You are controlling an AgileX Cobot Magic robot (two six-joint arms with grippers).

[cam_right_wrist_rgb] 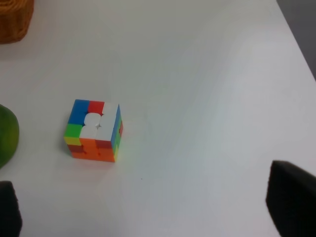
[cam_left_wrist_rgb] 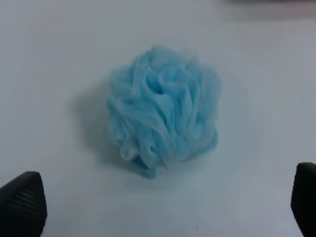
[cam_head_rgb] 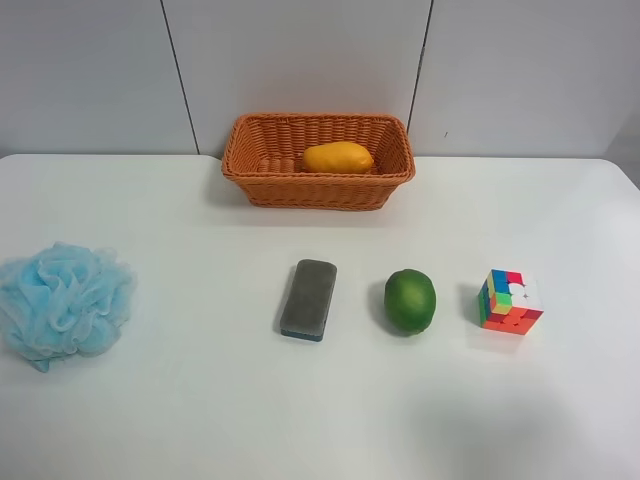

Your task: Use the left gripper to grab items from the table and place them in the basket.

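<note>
A yellow-orange mango (cam_head_rgb: 338, 157) lies inside the orange-brown wicker basket (cam_head_rgb: 318, 188) at the back of the white table. On the table stand a grey block with a blue base (cam_head_rgb: 308, 298), a round green fruit (cam_head_rgb: 410, 300) and a multicolour puzzle cube (cam_head_rgb: 510, 301). A fluffy light-blue mesh pouf (cam_head_rgb: 64, 300) sits at the exterior view's left. No arm shows in the exterior view. My left gripper (cam_left_wrist_rgb: 163, 207) is open and empty, its fingertips (cam_left_wrist_rgb: 23, 202) wide apart, with the pouf (cam_left_wrist_rgb: 164, 124) in front of it. My right gripper (cam_right_wrist_rgb: 148, 207) is open and empty near the cube (cam_right_wrist_rgb: 95, 130).
The right wrist view shows the green fruit's edge (cam_right_wrist_rgb: 7, 133), a corner of the basket (cam_right_wrist_rgb: 15, 19) and the table's right edge (cam_right_wrist_rgb: 296, 39). Grey wall panels (cam_head_rgb: 300, 60) stand behind the table.
</note>
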